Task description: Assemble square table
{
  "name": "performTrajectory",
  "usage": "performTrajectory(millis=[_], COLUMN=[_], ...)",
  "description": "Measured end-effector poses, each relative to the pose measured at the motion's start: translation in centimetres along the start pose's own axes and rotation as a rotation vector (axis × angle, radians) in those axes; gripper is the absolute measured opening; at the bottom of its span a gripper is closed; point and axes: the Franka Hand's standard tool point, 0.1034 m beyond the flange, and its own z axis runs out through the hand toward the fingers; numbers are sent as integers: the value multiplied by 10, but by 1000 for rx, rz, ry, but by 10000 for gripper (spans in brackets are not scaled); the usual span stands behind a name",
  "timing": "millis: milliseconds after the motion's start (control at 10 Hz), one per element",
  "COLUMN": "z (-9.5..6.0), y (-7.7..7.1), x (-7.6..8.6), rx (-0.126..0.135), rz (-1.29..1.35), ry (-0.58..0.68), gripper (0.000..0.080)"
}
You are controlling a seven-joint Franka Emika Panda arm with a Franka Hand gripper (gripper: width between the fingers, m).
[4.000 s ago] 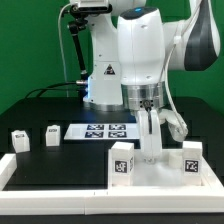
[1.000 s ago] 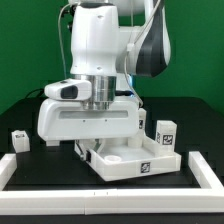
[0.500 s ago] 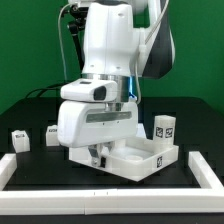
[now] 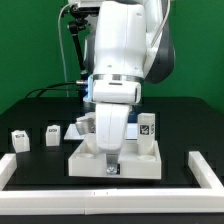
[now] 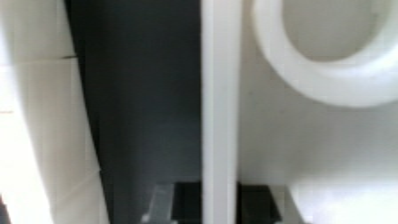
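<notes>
The square table's white tabletop (image 4: 135,160) lies upside down on the black table, at the centre of the exterior view. My gripper (image 4: 110,165) reaches down to its near raised edge and is shut on that edge. In the wrist view the thin white edge wall (image 5: 215,90) runs between my dark fingers (image 5: 178,203), so the gripper (image 5: 217,198) clamps it. A round corner socket (image 5: 338,50) shows beside the wall. One tagged leg (image 4: 147,127) stands upright at the tabletop's far corner, on the exterior view's right. Two loose legs (image 4: 19,139) (image 4: 53,133) sit at the exterior view's left.
White border rails lie at the exterior view's left (image 4: 7,168) and right (image 4: 205,168) near the table's front. Another small white piece (image 4: 83,126) shows just behind the tabletop, partly hidden by the arm. The arm's bulk hides the area behind the tabletop.
The arm has swung toward the exterior view's left and turned at the wrist. The gripped tabletop has rotated with it and now sits square to the front.
</notes>
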Motion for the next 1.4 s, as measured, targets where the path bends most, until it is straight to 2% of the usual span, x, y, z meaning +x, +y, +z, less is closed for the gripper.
performTrajectory(millis=[300,400,500,600,800,1000,1400], z=[0,2,3,3,6,8,7], y=[1,6,17,31,42,48,49], x=[2,19,36,52,67,72,71], rx=[2,12,11,-12,-32,-46,-42], rz=[30,67,67,58,12,-31,-29], ry=[1,6,10,20,25,23,21], gripper=[65,65,65,65,67,69,72])
